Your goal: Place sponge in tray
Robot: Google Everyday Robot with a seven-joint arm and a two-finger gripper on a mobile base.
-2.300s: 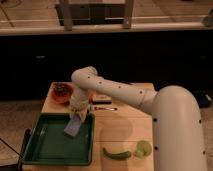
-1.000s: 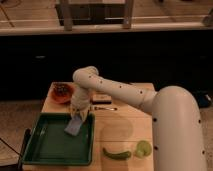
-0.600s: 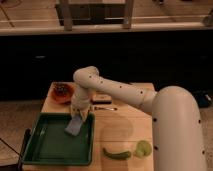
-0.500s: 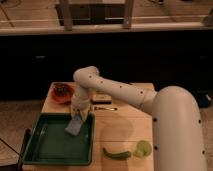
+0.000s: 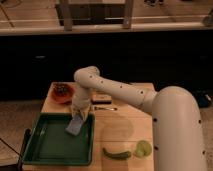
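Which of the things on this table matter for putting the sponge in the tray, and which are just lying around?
Part of the job:
sponge, tilted, in the gripper
green tray
gripper, over the tray's far right corner, shut on the sponge

Just lying about:
orange bowl
long green pepper
pale green round fruit
small items at mid-table
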